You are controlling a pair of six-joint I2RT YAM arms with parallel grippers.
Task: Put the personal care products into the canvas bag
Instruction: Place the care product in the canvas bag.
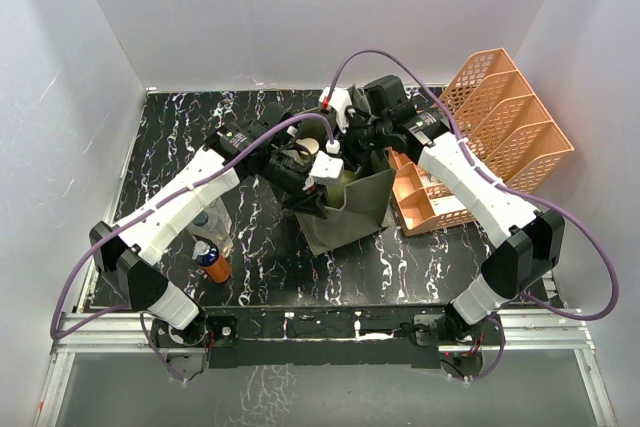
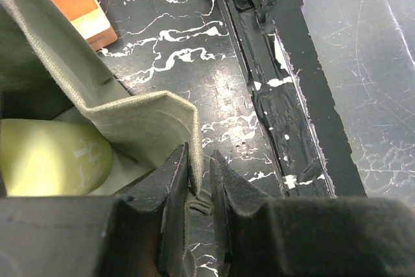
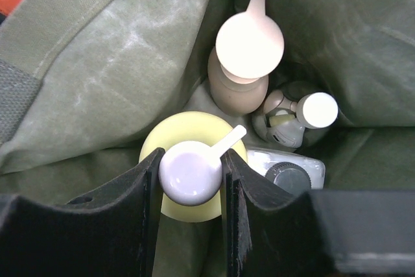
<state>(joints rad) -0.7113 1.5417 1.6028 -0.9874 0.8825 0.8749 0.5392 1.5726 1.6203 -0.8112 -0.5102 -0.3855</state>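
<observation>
While two products stand outside on the surface (image 1: 170, 137) at far left, a clear bottle (image 1: 213, 227) and, just in front of it, an orange bottle (image 1: 212, 261) with a blue-white top, the rest in view are in the bag (image 1: 350, 212). The bag stands open near the middle of the surface.

The left end effector (image 2: 200, 163) is closed on the bag's rim, with a fold of green fabric pinched between its fingers.

Inside the bag, the right end effector (image 3: 191, 160) grips the white pump top of a yellow bottle (image 3: 178, 128), one finger on each side of it. Whether that bottle rests on the bag's bottom cannot be told. Behind it stands a tan bottle (image 3: 237, 89) with a beige cap. To its right is a small grey bottle (image 3: 285, 128) with a white cap, and a pale bottle (image 3: 288, 173) with a dark cap lies just in front of that.

Orange trays (image 1: 505, 117) sit at far right, beside the bag.
</observation>
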